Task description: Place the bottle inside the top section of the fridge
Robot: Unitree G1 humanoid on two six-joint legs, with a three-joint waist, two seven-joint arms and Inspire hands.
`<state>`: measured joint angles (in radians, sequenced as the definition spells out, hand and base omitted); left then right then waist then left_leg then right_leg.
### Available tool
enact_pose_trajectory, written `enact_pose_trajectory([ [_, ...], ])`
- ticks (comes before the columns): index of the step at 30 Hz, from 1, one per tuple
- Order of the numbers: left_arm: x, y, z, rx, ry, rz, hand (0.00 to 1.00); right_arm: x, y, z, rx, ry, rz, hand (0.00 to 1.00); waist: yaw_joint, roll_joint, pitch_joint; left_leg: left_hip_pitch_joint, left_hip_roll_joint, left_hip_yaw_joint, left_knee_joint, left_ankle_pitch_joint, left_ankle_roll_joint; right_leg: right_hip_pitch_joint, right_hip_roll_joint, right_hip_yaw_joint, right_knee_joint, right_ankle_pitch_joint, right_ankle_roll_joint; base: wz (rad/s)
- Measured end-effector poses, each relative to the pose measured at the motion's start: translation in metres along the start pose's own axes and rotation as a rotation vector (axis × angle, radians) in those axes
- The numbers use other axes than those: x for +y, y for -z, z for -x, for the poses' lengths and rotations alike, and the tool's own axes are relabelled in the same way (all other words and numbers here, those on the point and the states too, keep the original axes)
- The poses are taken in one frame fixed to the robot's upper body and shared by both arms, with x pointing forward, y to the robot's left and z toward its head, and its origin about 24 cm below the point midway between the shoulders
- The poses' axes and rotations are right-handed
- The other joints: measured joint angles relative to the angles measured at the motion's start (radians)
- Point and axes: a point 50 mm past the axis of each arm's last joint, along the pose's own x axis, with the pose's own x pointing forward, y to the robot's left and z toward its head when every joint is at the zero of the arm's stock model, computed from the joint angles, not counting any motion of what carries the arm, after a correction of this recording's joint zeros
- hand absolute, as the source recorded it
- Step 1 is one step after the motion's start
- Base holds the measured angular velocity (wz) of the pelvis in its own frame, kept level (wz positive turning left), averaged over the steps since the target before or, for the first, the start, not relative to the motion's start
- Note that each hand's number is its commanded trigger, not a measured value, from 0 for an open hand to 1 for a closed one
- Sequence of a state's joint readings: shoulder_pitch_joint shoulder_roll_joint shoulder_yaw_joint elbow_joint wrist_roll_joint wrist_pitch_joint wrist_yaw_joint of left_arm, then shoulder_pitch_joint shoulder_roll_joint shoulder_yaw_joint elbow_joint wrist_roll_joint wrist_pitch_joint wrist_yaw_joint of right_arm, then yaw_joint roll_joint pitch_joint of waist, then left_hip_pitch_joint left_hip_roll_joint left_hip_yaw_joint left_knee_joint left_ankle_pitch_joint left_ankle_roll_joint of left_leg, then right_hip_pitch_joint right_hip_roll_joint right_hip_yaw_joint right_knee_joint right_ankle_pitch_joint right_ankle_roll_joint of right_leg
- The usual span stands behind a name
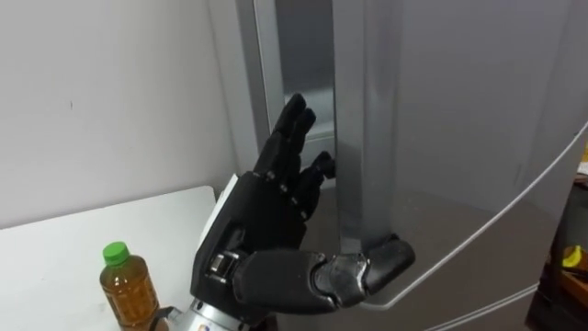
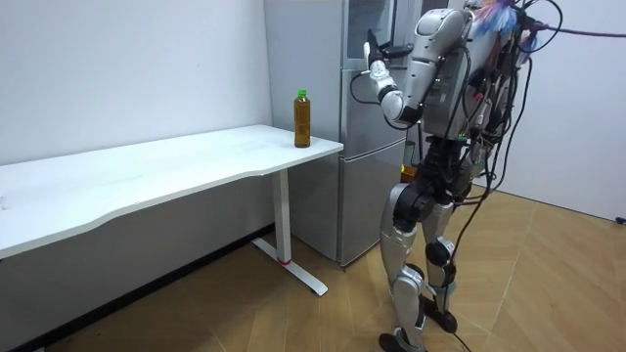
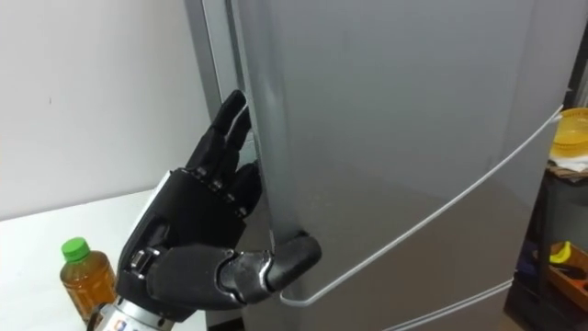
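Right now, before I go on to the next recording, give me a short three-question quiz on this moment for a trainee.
1. True or false: the bottle stands on the white table.
2. Where is the left hand? A) curled round the bottle B) at the edge of the upper fridge door, thumb on its front C) flat on the table
3. Fill in: the bottle's cap is ____.
Key: 1 true; 2 B; 3 green.
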<state>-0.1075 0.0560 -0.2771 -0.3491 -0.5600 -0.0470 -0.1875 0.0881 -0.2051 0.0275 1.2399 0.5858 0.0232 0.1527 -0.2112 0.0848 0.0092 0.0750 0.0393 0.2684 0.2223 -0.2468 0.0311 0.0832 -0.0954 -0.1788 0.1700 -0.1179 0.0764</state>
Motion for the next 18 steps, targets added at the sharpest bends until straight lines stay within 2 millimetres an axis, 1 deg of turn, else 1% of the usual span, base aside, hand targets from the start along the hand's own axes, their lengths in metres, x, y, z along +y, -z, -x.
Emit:
enact_pose_trajectory([
  [12, -0.004, 0.004, 0.0, 0.012, 0.019, 0.045, 0.0, 0.0, -0.002, 0.0, 0.0, -0.003, 0.023, 0.0, 0.0, 0.001, -0.0004, 0.001, -0.001, 0.007, 0.0, 0.003, 0.004, -0.003, -0.001, 0.01, 0.0, 0.007, 0.001, 0.0],
  [15, -0.008, 0.005, 0.0, 0.015, 0.042, 0.052, 0.0, 0.0, -0.002, 0.0, 0.0, -0.004, 0.028, 0.0, 0.0, 0.001, -0.0005, 0.001, -0.001, 0.008, 0.0, 0.003, 0.005, -0.004, -0.001, 0.011, 0.0, 0.01, 0.001, -0.01],
  [18, -0.011, 0.006, 0.0, 0.017, 0.078, 0.058, 0.0, 0.002, -0.005, -0.001, -0.005, -0.008, 0.033, 0.0, 0.0, 0.001, -0.0006, -0.001, 0.0, 0.019, 0.0, 0.003, 0.006, -0.012, -0.001, 0.014, 0.0, 0.012, 0.001, -0.11],
])
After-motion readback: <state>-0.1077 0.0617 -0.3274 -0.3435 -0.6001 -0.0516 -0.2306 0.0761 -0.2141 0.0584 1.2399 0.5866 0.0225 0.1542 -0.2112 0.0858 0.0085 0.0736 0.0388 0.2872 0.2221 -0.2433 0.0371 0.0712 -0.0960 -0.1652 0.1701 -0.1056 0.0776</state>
